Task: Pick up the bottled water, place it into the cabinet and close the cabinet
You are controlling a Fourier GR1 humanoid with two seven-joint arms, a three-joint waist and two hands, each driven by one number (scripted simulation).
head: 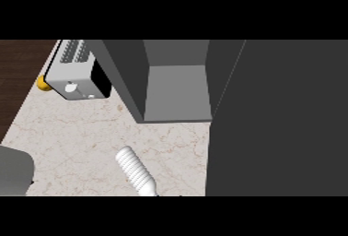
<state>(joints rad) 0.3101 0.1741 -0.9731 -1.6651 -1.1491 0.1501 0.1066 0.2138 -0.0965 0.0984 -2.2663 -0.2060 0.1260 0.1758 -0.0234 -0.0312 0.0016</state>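
While the bottled water [136,171] lies label-free near the worktop's [75,133] front edge, the cabinet [175,92] stands open; we see only part of one hand.

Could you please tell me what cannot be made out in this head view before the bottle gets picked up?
- Hands: only part of the left one is in the head view.
- Bottled water, lying on the counter: its cap end is cut off by the lower edge.
- Cabinet: its open door fills the right side and hides the counter behind it.
- Toaster: its top is cut off by the upper edge.
- Yellow object: mostly hidden behind the toaster.
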